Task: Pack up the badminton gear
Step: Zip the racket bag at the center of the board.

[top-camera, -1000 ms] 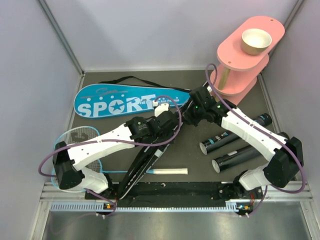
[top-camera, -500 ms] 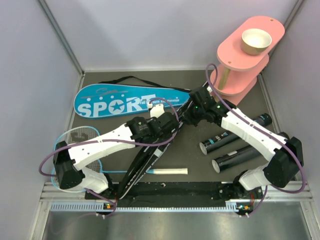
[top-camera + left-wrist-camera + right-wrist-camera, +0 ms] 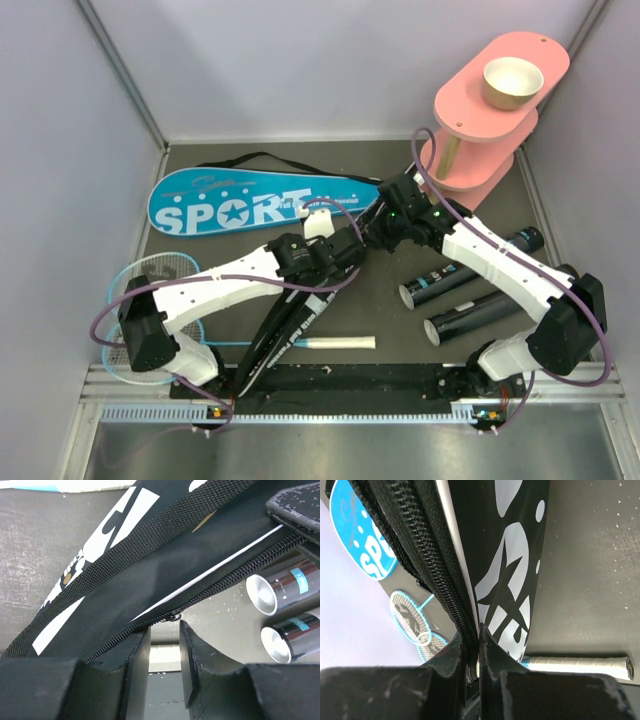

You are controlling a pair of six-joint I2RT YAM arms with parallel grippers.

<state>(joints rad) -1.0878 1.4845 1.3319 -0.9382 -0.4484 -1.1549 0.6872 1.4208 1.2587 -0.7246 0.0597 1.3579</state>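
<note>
The black racket bag (image 3: 300,318) lettered SPORT lies diagonally across the middle of the table, and its zipper edge is lifted. My right gripper (image 3: 383,228) is shut on the bag's zipper edge (image 3: 451,587) at its upper end; the jaws (image 3: 472,640) pinch the fabric. My left gripper (image 3: 345,252) is open right beside it. Its fingertips (image 3: 165,629) sit just below the small zipper pull (image 3: 174,616) with nothing between them. The blue bag (image 3: 240,205) lies flat behind. Blue rackets (image 3: 150,285) lie at the left, and a white-wrapped handle (image 3: 340,342) reaches under the black bag. Two black tubes (image 3: 470,270) (image 3: 482,315) lie at the right.
The pink three-tier stand (image 3: 478,150) with the tan bowl (image 3: 512,82) stands at the back right, close behind my right arm. Grey walls close in the left, back and right. The tubes' open ends (image 3: 262,595) lie just right of my left gripper.
My left gripper has moved slightly lower and turned a little. The right gripper has held still on the bag.
</note>
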